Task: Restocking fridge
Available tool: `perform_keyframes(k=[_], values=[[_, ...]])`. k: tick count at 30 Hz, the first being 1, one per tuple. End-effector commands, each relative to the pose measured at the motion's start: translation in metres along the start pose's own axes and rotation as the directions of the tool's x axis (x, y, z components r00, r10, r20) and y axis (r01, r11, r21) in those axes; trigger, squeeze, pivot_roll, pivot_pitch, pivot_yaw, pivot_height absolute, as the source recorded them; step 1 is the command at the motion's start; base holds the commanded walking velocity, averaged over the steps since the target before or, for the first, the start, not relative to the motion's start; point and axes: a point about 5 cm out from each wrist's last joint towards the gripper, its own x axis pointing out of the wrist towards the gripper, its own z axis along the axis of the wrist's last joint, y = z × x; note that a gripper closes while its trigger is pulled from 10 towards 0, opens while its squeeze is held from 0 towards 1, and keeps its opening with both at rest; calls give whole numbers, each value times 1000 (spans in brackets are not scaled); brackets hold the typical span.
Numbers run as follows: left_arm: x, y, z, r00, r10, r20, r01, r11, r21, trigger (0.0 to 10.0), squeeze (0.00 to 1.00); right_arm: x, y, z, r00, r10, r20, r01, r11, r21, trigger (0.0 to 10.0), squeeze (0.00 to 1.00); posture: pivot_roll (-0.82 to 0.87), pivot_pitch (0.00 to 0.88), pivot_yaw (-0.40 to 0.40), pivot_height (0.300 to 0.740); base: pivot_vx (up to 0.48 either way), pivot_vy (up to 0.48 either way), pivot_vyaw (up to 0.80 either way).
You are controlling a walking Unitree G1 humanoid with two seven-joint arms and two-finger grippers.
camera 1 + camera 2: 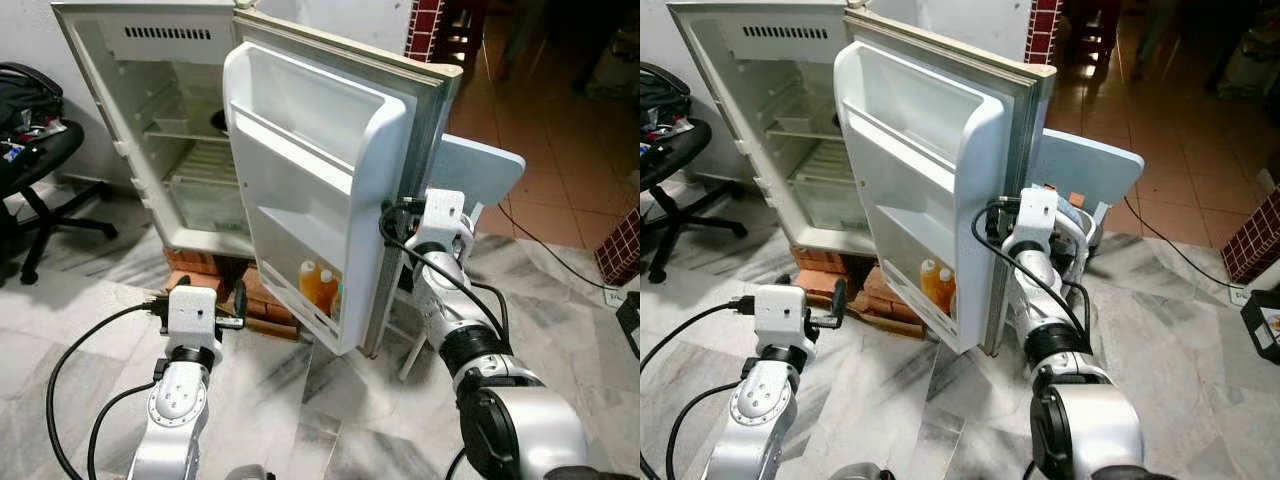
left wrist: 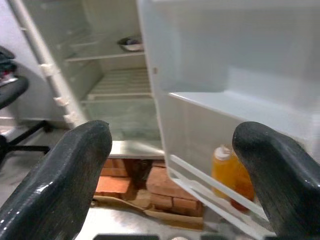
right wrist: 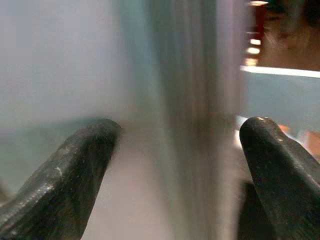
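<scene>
My right hand (image 3: 180, 165) is up against the outer edge of the fridge door (image 1: 330, 190), its fingers (image 3: 75, 170) spread apart with the door's edge between them, not clamped on anything. My left hand (image 2: 170, 175) hangs low in front of the cabinet, fingers (image 2: 60, 180) apart too and holding nothing, pointing at the door's lowest rack.

I judge the step to be swinging or steadying the door. To do it well I would keep the right hand's contact on the door's edge and move slowly, since the fridge (image 1: 150, 120) stands raised on bricks (image 1: 270, 300) and could rock; I would keep the left arm clear of the door's swing.

Two orange bottles (image 1: 318, 285) with pale caps stand upright in the bottom door rack, side by side; the racks above are bare. Farther in, the white cabinet looks nearly empty, wire shelves bare apart from a small dark bowl (image 2: 131, 44) on an upper shelf. A black office chair (image 1: 30, 170) stands off to the left of the fridge.
</scene>
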Motion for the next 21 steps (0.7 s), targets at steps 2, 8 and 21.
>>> perform_keyframes(k=[2, 8, 21], values=[[-2, -1, -3, 1000, -7, -12, 7, 1000, 7, 10000, 0, 3, 20, 13, 989, 136, 64, -140, 988, 70, 10000, 0, 50, 0, 8, 740, 0, 0, 0], [-3, -5, -4, 1000, -26, -12, 26, 1000, 15, 10000, 0, -5, 60, 21, 891, 430, 147, -454, 855, 251, 10000, 0, 43, 0, 7, 740, 0, 0, 0], [-6, -6, -6, 999, -34, -16, 34, 999, 13, 10000, 0, -89, 43, -7, 405, 914, 27, -861, 371, 348, 10000, 0, 24, 6, 8, 740, 0, 0, 0]])
